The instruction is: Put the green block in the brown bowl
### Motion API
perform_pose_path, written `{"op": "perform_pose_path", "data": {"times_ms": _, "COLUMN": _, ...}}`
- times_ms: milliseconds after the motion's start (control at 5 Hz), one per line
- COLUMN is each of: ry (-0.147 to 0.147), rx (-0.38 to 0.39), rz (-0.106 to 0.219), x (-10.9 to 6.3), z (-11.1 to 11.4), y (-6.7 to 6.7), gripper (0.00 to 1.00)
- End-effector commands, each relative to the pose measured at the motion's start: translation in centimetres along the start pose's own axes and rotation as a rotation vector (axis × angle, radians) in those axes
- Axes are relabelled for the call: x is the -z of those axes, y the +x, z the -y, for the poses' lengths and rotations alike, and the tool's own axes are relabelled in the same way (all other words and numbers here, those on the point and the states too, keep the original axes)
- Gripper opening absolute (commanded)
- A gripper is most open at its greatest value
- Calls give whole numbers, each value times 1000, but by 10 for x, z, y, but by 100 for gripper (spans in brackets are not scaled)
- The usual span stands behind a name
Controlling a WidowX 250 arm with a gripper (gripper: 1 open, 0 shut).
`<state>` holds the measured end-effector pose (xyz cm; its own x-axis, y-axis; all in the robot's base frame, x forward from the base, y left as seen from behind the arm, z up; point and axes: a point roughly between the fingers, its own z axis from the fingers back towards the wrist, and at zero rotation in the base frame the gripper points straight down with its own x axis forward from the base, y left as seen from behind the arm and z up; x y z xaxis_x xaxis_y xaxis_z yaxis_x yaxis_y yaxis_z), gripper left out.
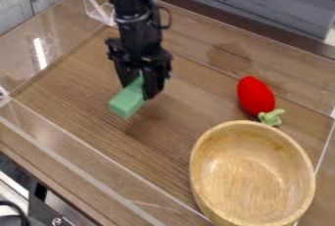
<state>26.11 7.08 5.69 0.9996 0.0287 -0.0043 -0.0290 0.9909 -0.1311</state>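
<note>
— What do you have on the bench (78,122), counted from the biggest down?

— You have one brown bowl (253,174), one black arm, one red strawberry toy (257,95) and one green block (127,101). The bench is dark wood-grain laminate with a clear, glossy wall standing along its edges.

— Describe the bowl for me.

— It is round and shallow, of light tan wood with visible grain and a thick rim. You see it sitting at the near right corner of the bench, with nothing inside it.

— And the strawberry?

— It is smooth, red and rounded, with a small green stem at its lower end. It lies toward the right edge, just behind the bowl's rim.

— Where is your block?

— Toward the middle of the bench, left of the bowl and well apart from it. It is a small, matte, light green rectangular piece, tilted, and it looks lifted clear of the surface.

— What is the gripper (136,86) doing?

— It points straight down, and you can see its two dark fingers partly closed on the upper end of the block, gripping it.
</note>
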Motion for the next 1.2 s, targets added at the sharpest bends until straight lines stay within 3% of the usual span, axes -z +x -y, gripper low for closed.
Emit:
{"op": "perform_pose_path", "data": {"times_ms": 0, "ry": 45, "rx": -19, "rz": 100, "x": -32, "z": -22, "y": 14, "gripper": 0}}
{"op": "perform_pose_path", "data": {"times_ms": 400, "ry": 85, "rx": -73, "rz": 157, "x": -42, "z": -65, "y": 29, "gripper": 0}}
{"op": "perform_pose_path", "data": {"times_ms": 1000, "ry": 139, "rx": -72, "rz": 186, "x": -30, "z": -89, "y": 45, "gripper": 0}}
